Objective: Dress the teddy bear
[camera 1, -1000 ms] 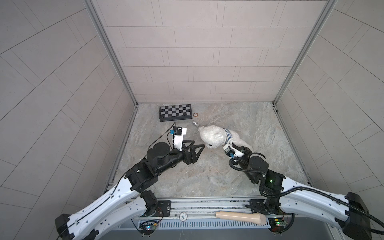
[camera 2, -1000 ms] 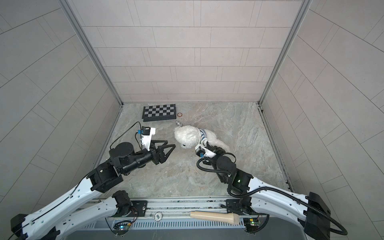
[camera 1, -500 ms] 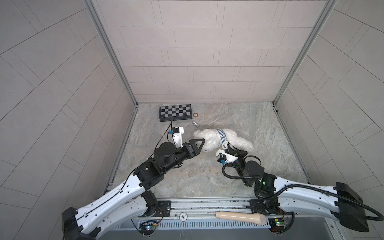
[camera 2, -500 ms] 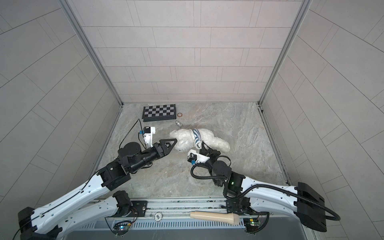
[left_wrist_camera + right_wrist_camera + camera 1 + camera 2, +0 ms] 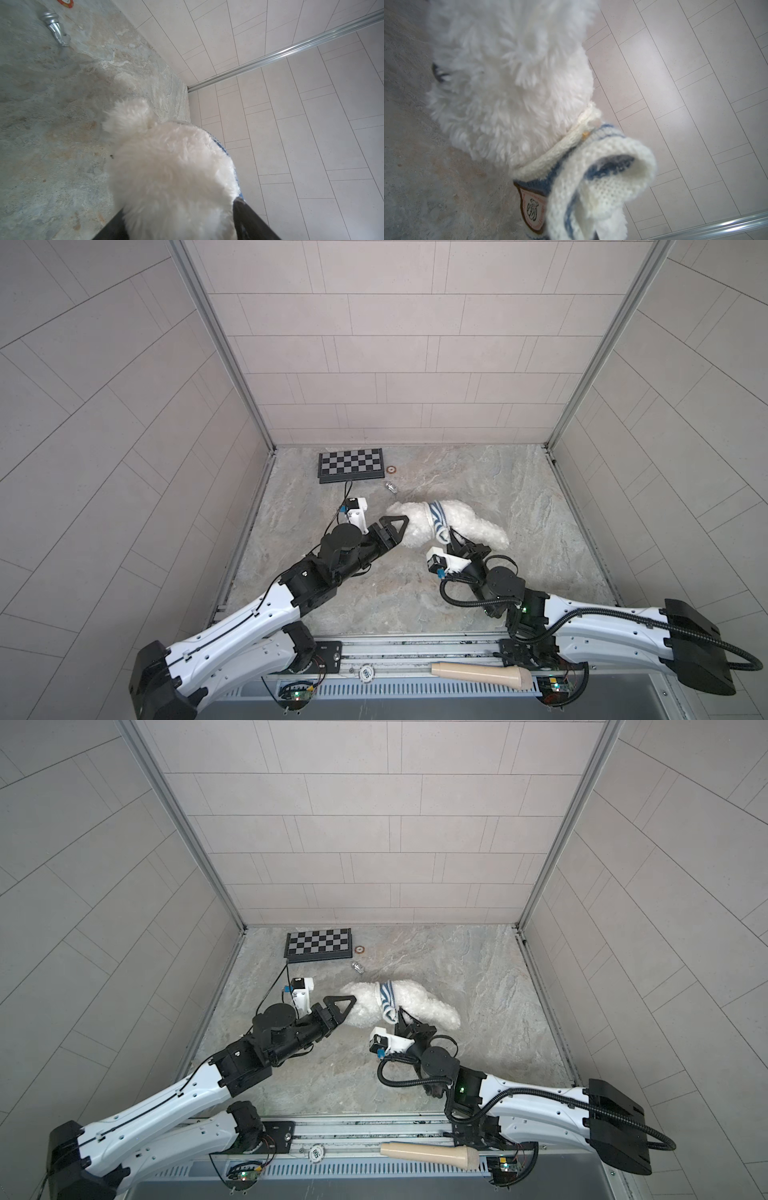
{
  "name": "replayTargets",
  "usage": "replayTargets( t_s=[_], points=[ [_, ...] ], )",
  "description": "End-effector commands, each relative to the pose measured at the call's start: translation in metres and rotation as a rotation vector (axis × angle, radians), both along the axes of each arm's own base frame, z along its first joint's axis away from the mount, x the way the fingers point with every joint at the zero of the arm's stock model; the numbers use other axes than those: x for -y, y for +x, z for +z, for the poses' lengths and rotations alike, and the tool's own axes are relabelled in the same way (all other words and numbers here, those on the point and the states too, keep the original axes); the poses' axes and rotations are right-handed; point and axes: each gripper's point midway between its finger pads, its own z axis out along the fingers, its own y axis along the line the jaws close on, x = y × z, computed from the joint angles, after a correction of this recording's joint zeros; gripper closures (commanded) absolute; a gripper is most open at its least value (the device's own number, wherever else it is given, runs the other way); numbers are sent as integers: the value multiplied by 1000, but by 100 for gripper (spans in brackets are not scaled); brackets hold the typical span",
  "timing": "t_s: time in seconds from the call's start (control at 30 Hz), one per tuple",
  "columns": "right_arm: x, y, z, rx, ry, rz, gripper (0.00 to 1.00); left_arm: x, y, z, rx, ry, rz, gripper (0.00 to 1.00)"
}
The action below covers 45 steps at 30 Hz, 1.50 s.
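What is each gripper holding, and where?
Right gripper pinches the striped sweater at its loose edge. Left gripper straddles the head of the teddy bear, jaws open; no clamp visible.

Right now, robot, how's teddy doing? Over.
Left gripper open, straddling bear at head. Right gripper shut on sweater hem. Sweater bunched at neck. Silver piece behind, not touching.
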Motion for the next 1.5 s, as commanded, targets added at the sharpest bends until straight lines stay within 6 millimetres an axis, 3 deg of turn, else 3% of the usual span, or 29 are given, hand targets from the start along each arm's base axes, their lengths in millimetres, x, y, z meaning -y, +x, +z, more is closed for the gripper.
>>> replayTargets(
  t_s=[0.0,0.07,0.2,0.33,0.4,0.53,0.7,0.8,0.9,0.97,1.1,1.17,1.23,1.33,1.47],
  points=[
    [-3,-4,19,48,62,20,100,-3,2,-6,-21,-16,37,21],
    [-4,-5,18,48,57,20,100,-7,2,-9,-25,-27,53,6],
    [-6,-6,16,50,42,25,100,-8,2,-8,-16,-62,57,8],
    [-10,-7,14,53,24,30,100,-6,2,-9,-22,-71,51,35],
    [-12,-7,12,53,14,31,100,-7,1,-9,-22,-71,53,42],
    [-14,-7,11,52,13,35,100,-8,0,-7,-19,-74,49,47],
    [-15,-9,10,38,18,48,100,-15,2,-5,10,-97,75,73],
    [-14,-17,4,-11,32,66,81,-21,7,0,66,-157,94,98],
    [-7,-30,-6,-97,72,81,63,-27,14,1,120,-177,101,100],
    [-1,-39,-13,-194,160,120,58,-30,16,3,170,-178,102,100],
    [3,-64,-7,-417,507,288,39,-22,17,0,245,-153,48,100],
    [13,-58,0,-508,707,264,40,-14,15,-5,268,-145,2,100],
    [19,-50,-1,-607,829,226,48,-7,12,-11,289,-152,-38,100],
    [21,-36,-10,-751,925,166,57,-1,6,-27,302,-106,-93,100],
    [12,-22,-20,-890,990,153,59,8,-3,-48,311,18,-193,100]
  ],
)
